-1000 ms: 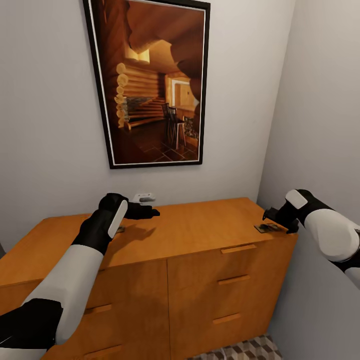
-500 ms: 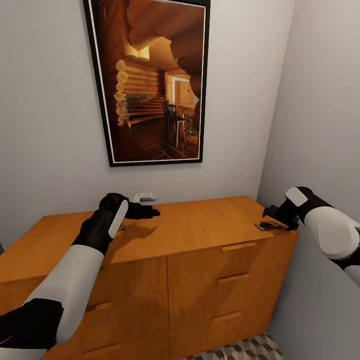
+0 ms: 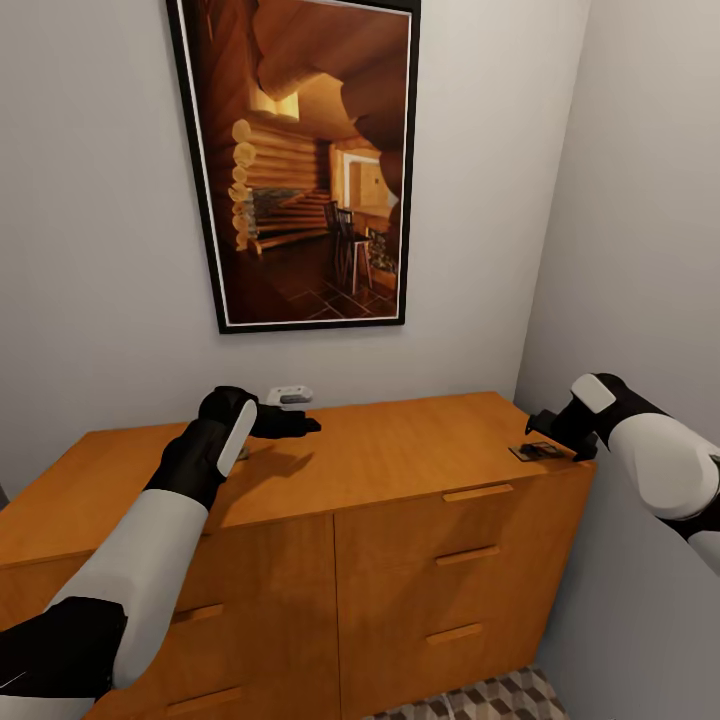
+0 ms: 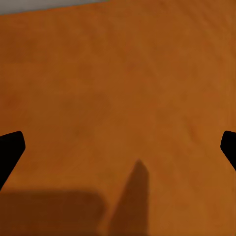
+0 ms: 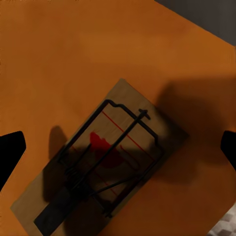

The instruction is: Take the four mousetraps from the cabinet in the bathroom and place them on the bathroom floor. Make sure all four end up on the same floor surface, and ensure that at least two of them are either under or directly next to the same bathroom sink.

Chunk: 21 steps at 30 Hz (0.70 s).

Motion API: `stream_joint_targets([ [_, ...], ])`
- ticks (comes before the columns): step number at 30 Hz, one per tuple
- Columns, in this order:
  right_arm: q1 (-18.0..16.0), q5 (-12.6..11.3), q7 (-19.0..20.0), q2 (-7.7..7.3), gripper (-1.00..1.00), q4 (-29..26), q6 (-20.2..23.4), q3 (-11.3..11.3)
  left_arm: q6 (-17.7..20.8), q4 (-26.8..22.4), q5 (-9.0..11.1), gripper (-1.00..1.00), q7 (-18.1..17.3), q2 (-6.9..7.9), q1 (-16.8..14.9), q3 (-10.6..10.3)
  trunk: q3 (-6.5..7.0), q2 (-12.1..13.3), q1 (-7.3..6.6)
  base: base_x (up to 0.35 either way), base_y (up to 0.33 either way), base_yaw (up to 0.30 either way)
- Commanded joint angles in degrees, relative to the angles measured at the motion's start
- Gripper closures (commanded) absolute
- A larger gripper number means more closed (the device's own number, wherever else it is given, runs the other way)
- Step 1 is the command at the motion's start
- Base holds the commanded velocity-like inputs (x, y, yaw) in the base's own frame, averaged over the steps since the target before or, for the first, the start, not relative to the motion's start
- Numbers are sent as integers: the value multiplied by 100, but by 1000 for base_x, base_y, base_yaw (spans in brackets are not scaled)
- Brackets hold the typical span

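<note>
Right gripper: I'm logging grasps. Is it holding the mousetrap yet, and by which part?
Nothing held. The right gripper is open above the mousetrap, which lies flat on the cabinet.

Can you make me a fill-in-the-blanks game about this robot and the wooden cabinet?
1. The small flat wooden mousetrap lies on top of the orange-brown wooden ___.
2. The mark in the middle of the mousetrap is coloured ___.
3. The right tool hangs over the mousetrap with its fingers ___.
4. The framed picture on the wall shows a log ___.

Missing words: cabinet; red; open; cabin
</note>
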Motion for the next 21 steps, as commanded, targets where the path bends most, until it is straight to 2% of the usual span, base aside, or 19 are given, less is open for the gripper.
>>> stream_joint_targets([
  [1, 78, -42, -77, 0, -100, 67, 27, -12, 24, -4, 15, -100, 6, 0, -5, -1, -8, -2, 0, 0, 0, 0],
  [13, 78, -54, -786, 7, -100, 67, 24, -12, 23, -5, 18, -100, -1, -6, -5, -2, -8, -2, 0, 0, 0, 0],
  [21, 78, -55, -960, 66, -100, 67, 25, -12, 23, -11, 19, -100, -3, -8, -5, 0, -8, -2, 0, 0, 0, 0],
])
